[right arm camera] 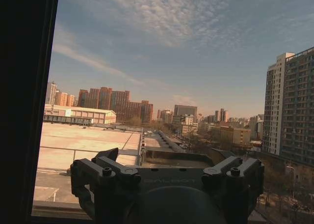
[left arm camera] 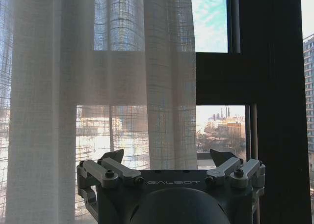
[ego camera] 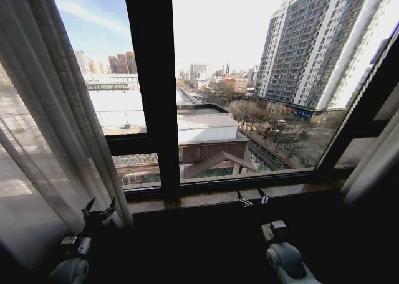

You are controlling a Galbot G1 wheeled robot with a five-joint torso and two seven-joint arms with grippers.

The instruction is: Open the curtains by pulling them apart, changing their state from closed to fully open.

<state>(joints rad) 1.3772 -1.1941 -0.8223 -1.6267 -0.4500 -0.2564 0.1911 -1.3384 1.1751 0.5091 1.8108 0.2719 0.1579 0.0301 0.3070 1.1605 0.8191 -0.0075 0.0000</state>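
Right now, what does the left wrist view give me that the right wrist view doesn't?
Left wrist view: the left gripper, fingers open and holding nothing, faces the left curtain, whose sheer pleats hang just ahead, apart from the fingers, with a bare strip of glass beside the fabric. Right wrist view: the right gripper, also open, faces uncovered glass, a flat rooftop and a tower block, no fabric. Both share the dark window frame and city skyline.

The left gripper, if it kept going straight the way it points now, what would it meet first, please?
Probably the curtain: the left gripper, fingers open, faces the panel's inner edge, though its right half looks towards bare window glass. Depth is hard to judge.
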